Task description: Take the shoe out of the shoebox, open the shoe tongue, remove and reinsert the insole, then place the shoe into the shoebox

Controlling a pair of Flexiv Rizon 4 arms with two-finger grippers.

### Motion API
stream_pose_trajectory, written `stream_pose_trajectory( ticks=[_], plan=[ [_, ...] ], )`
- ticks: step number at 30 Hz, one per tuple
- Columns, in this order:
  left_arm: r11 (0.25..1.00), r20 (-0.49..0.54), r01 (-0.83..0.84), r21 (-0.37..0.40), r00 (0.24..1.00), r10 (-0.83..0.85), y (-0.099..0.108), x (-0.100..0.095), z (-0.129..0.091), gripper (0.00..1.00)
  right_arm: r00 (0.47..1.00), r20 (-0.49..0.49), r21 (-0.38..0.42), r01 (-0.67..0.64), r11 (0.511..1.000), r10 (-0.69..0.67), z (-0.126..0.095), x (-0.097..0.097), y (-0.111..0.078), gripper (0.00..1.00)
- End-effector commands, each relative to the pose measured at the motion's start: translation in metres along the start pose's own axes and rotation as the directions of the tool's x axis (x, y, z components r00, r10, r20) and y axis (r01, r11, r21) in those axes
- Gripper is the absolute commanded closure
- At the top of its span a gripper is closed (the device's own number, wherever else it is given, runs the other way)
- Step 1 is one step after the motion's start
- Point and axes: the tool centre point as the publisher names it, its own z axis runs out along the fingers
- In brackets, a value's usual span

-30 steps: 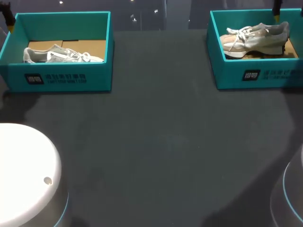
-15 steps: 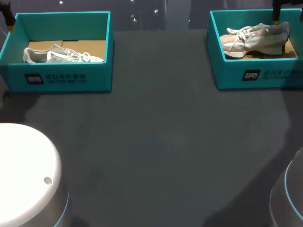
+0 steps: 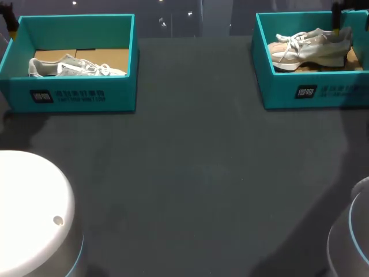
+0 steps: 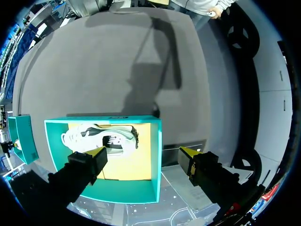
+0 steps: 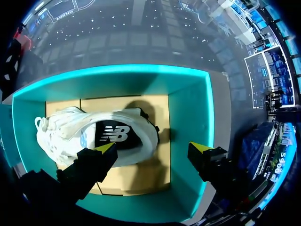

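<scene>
1. Head view: two teal shoeboxes stand at the far side of the bench (image 3: 190, 173), well apart. The left shoebox (image 3: 75, 95) holds the left shoe (image 3: 75, 67), and the right shoebox (image 3: 311, 92) holds the right shoe (image 3: 314, 47).
2. Left wrist view: my left gripper (image 4: 143, 154) hangs above the left shoebox, fingers spread wide and holding nothing. The shoe lies on the box floor, nearer one finger.
3. Right wrist view: my right gripper (image 5: 153, 148) hovers over the right shoebox, also spread and empty, with the shoe's dark opening below.
4. As I judge it, no step is done yet: neither shoe has left its box.
5. All of the task remains: lifting a shoe out, opening the tongue, pulling and refitting the insole, and putting the shoe back.
</scene>
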Motion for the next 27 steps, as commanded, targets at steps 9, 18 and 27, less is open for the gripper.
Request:
stream_pose_trajectory(
  ticks=[9, 18, 27],
  plan=[
    [1.0, -0.001, -0.001, 0.001, 1.0, 0.001, 0.0, 0.0, 0.0, 0.0, 1.0, -0.015, 0.035, -0.014, 0.999, 0.014, 0.028, -0.002, 0.011, 0.08],
    [1.0, -0.001, -0.001, 0.001, 1.0, 0.001, 0.0, 0.0, 0.0, 0.0, 0.999, -0.036, 0.043, -0.013, 0.999, 0.015, 0.04, -0.001, 0.012, 0.21],
    [1.0, -0.001, -0.001, 0.001, 1.0, 0.001, 0.0, 0.0, 0.0, 0.0, 0.998, -0.061, 0.065, -0.013, 0.998, 0.017, 0.052, 0.002, 0.011, 0.18]
  ],
)
